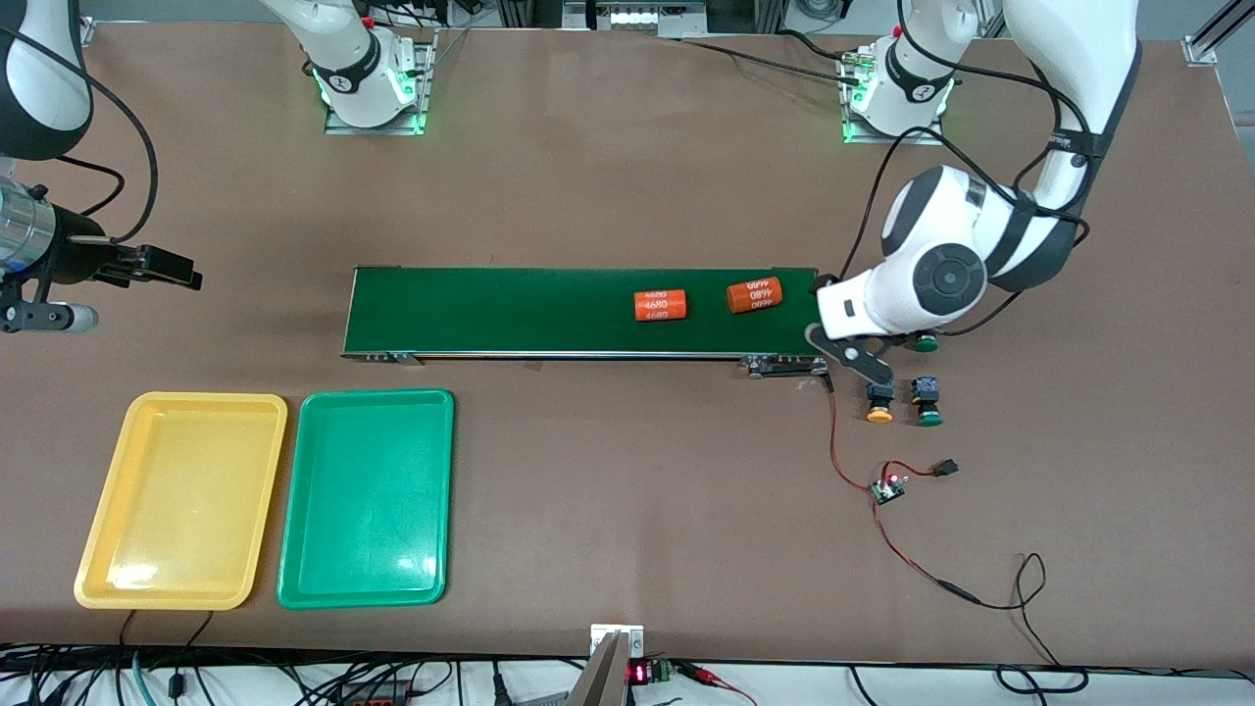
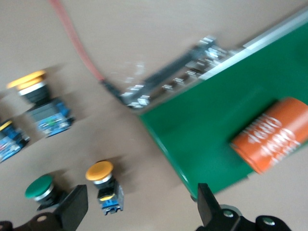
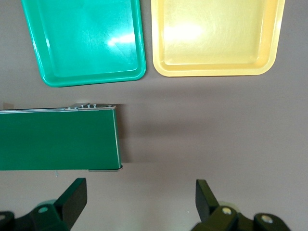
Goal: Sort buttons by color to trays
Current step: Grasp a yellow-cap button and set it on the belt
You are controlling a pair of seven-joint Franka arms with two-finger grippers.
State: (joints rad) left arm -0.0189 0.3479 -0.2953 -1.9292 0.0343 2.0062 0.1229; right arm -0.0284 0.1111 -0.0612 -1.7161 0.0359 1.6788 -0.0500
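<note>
Left gripper (image 1: 851, 355) open above round-capped orange and green buttons (image 1: 879, 402) for picking; right gripper (image 1: 162, 267) open, waiting near yellow and green plastic trays (image 1: 294, 412).

Two orange cylinders (image 1: 660, 305) (image 1: 754, 294) lie on the conveyor belt (image 1: 490, 312); a small circuit board (image 1: 888, 487) trails red-black wires (image 1: 845, 461).

Left arm's folded down low, wrist bent, left hand (image 1: 863, 365) hanging a little way above the worktop (image 1: 627, 520) with fingers (image 2: 72, 208) spread wide, nothing in them. Right arm waits, right hand (image 1: 172, 267) up, fingers apart too.
</note>
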